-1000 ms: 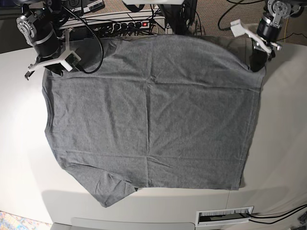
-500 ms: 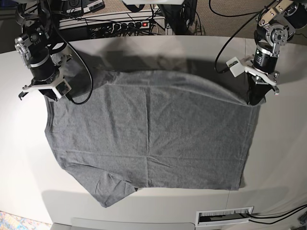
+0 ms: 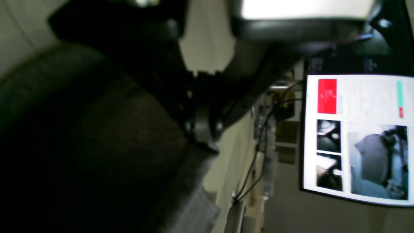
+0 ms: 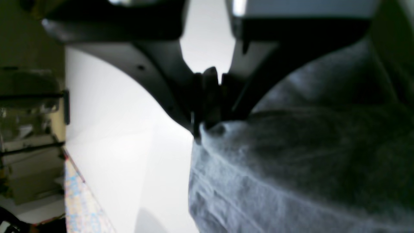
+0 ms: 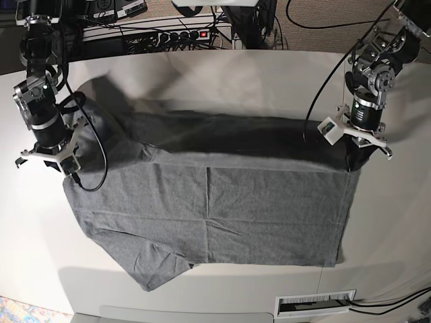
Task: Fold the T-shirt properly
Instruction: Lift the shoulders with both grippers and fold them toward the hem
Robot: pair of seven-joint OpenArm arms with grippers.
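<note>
I hold the far edge of the T-shirt [image 5: 222, 202] lifted at both corners so it can fold toward the near hem across the white table [image 5: 404, 222]. The right gripper [image 4: 207, 124] is clamped on cloth; the left gripper [image 3: 202, 136], blurred, appears pinched tight on its corner too.

base view: looks steeply down from above the white bench [image 5: 397, 222], taking in most of it, with both arms near the far edge.
left wrist view: close behind the left gripper [image 3: 202, 129], facing along dark jaws toward a lit monitor [image 3: 357, 139] off the bench.
right wrist view: close behind the right gripper [image 4: 210, 97], facing the bench top.
shared: all three show the plain heather-grey cotton T-shirt [image 5: 215, 208]; wrist views catch its pinched corners.
</note>
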